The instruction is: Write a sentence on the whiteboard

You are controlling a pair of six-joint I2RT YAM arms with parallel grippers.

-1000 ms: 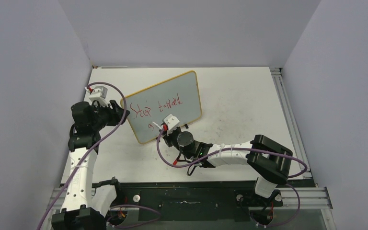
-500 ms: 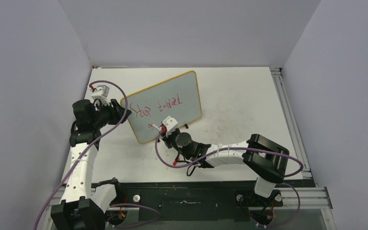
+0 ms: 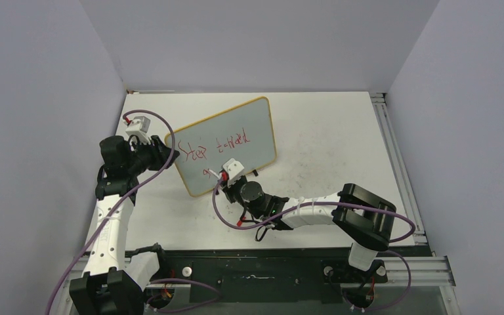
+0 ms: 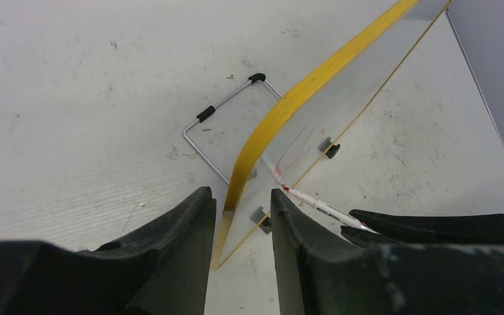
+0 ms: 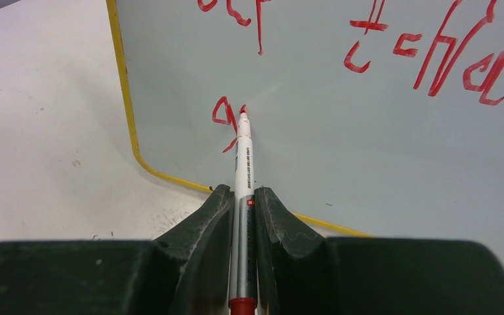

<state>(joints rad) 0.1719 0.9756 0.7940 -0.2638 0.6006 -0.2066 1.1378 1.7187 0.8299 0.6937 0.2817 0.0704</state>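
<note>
Left wrist shows my left gripper (image 4: pixel 239 197) drawing its jaws closer around the yellow edge of the whiteboard (image 4: pixel 341 98), propped mid-table (image 3: pixel 328 131); a gap remains, so I judge it is about to steady the board. My right gripper (image 5: pixel 243 193) clamps the marker (image 5: pixel 243 154), tip at the "g" of the sentence (image 5: pixel 432 65). I see no containers.

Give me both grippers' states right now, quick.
Left gripper: open, jaws either side of the whiteboard edge, a gap still showing.
Right gripper: shut on the marker, its tip at the board.
</note>
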